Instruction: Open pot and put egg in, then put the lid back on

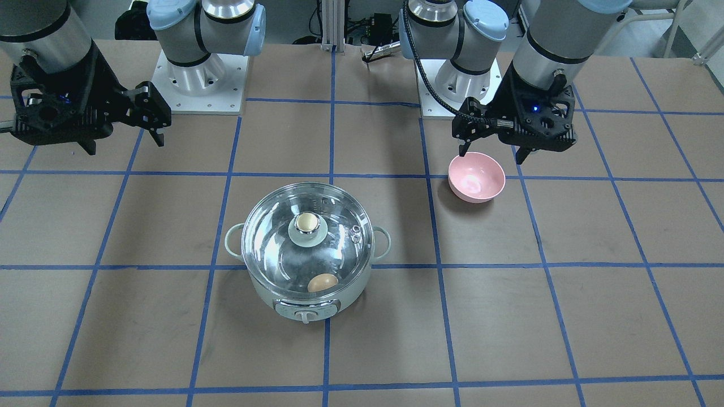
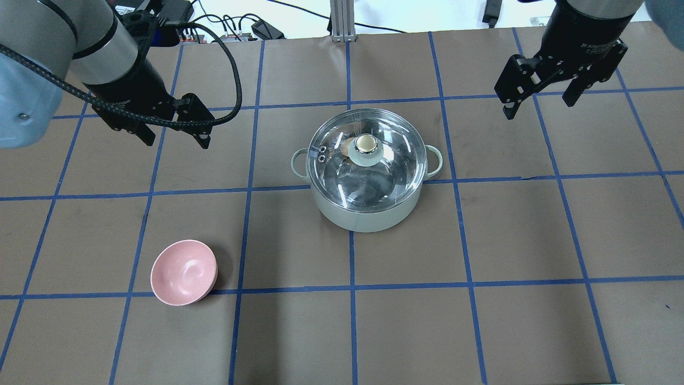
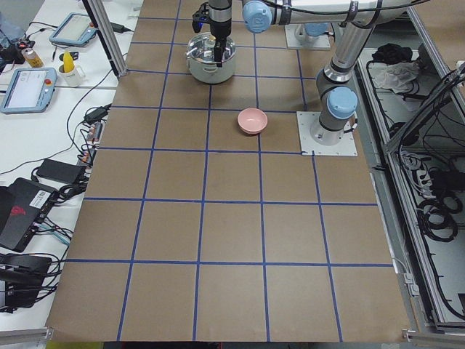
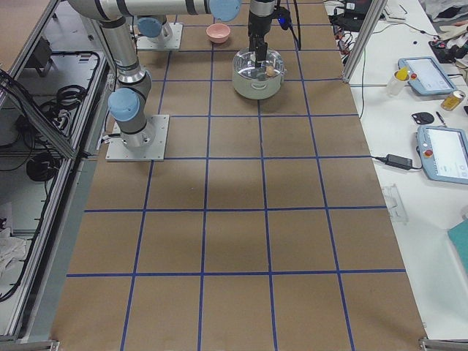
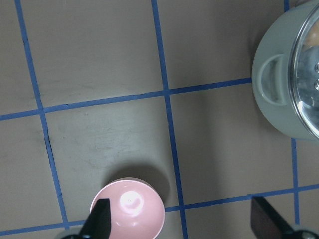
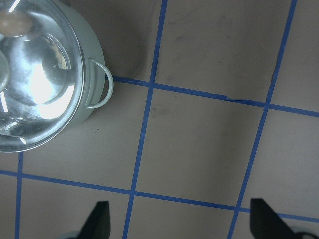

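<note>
The mint-green pot stands mid-table with the glass lid seated on it, its beige knob on top. The tan egg lies inside the pot, seen through the glass near the control knob side; it also shows in the overhead view and the right wrist view. My left gripper is open and empty, raised well to the pot's left. My right gripper is open and empty, raised to the pot's far right. Both wrist views show the pot at their edge.
An empty pink bowl sits on the table on my left side, near the left gripper in the front-facing view. Blue tape lines grid the brown table. Arm bases stand at the robot's edge.
</note>
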`<act>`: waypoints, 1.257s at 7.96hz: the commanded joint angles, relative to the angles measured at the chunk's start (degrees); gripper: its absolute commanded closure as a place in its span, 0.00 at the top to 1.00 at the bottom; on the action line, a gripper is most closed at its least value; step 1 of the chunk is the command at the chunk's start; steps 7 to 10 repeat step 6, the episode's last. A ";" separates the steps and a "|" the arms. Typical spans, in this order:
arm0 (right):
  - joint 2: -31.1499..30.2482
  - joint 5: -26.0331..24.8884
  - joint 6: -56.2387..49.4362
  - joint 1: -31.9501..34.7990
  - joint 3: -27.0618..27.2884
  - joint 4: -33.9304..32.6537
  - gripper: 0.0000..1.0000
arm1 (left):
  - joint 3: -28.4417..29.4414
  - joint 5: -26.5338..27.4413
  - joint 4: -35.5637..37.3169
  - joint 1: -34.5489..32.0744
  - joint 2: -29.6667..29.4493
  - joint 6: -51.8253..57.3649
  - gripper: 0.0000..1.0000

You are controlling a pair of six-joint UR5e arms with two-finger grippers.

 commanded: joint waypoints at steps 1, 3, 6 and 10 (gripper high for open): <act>-0.38 -0.02 -0.45 -0.08 0.69 -0.36 1.00 | -0.25 0.00 0.00 0.02 0.00 0.00 1.00; -0.38 -0.19 -0.63 -0.08 0.77 -0.54 1.00 | -0.08 0.00 0.00 0.02 0.00 0.00 1.00; -0.38 -0.10 -0.63 -0.08 0.77 -0.80 1.00 | -0.08 0.00 0.00 0.19 0.00 0.09 1.00; -0.38 -0.10 -0.63 -0.08 0.77 -0.80 1.00 | -0.08 0.00 0.00 0.19 0.00 0.09 1.00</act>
